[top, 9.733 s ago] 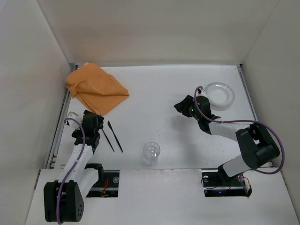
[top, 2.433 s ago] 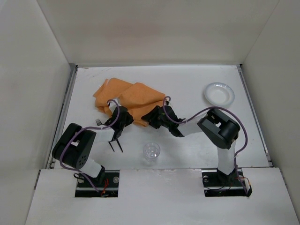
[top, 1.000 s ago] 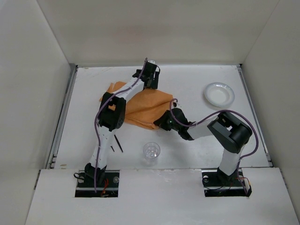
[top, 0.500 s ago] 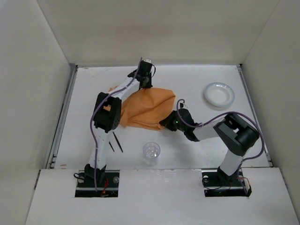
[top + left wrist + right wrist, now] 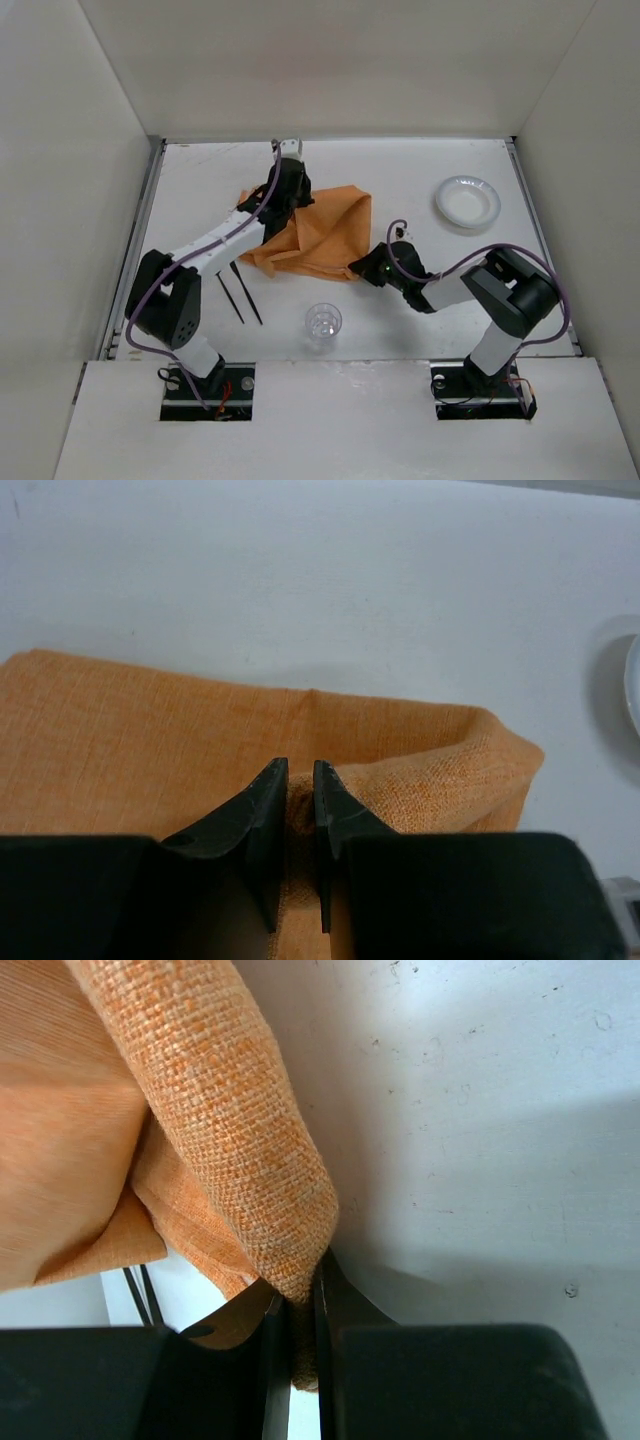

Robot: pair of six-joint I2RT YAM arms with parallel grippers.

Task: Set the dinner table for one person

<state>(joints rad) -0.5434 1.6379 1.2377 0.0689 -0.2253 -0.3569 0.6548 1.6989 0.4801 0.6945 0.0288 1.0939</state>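
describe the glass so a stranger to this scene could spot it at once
On the white dinner table, look about midway along the near edge. The glass stands there alone, nearer than the orange cloth. It is the only see-through item; the black utensils to its left are thin and dark.

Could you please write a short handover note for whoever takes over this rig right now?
The left gripper is shut on the orange cloth at its far edge. The right gripper is shut on its near right corner.
The cloth lies bunched and folded mid dinner table, not flat. The white plate is far right, the clear glass near centre, and the two black utensils near left.
Done: cloth gripped at both ends.
Left: flatten it, then bring plate, glass and utensils to it.
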